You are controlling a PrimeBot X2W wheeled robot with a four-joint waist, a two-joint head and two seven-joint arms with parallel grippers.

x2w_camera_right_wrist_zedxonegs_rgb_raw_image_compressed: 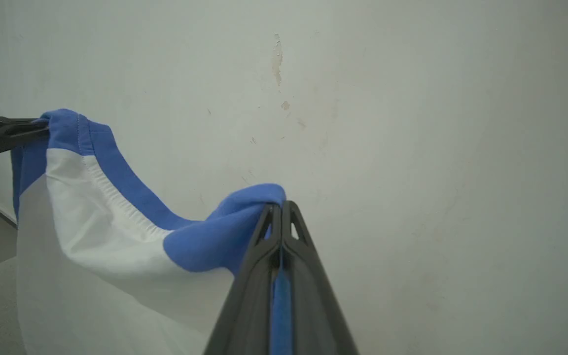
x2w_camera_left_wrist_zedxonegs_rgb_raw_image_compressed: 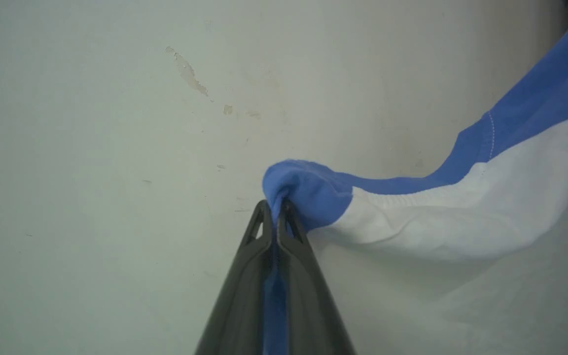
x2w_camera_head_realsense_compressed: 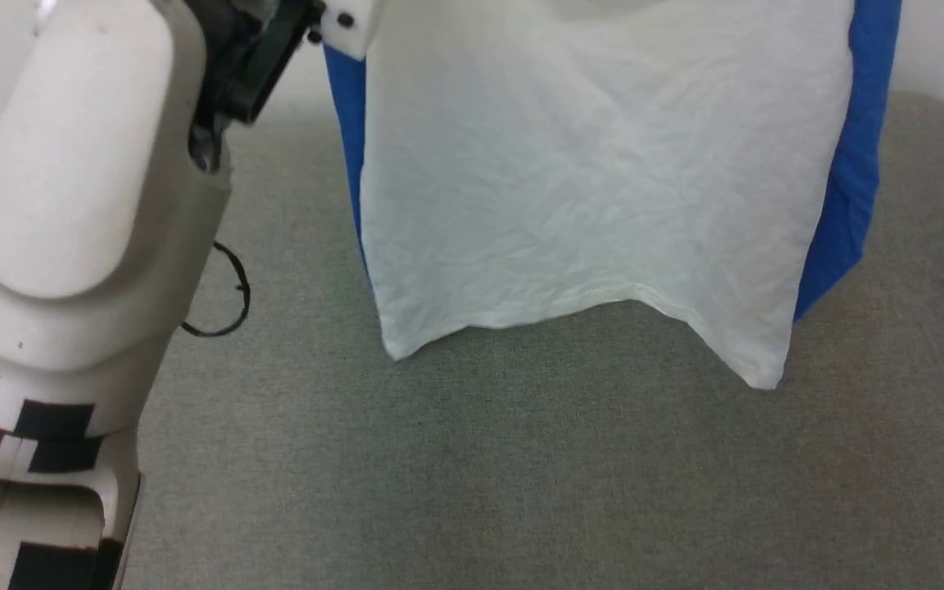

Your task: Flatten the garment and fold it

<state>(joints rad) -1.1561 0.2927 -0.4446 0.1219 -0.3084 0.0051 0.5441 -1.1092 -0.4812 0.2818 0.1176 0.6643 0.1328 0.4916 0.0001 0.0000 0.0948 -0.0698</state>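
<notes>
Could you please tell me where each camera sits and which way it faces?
Head view: on the head, facing down at the hanging garment over a grey surface; left arm at left.
Left wrist view: along the left gripper toward a wall, jaws shut on the garment.
Right wrist view: along the right gripper toward that wall, likewise shut.
Shared: both wrist views show the blue collar and wall.

The soft white jersey shirt with bright blue sleeves (x2w_camera_head_realsense_compressed: 587, 164) hangs spread flat across the upper centre and right of the head view. It is lightly creased, with a wavy hem and both lower corners drooping. Its blue collar band sags between the raised shoulders.
</notes>
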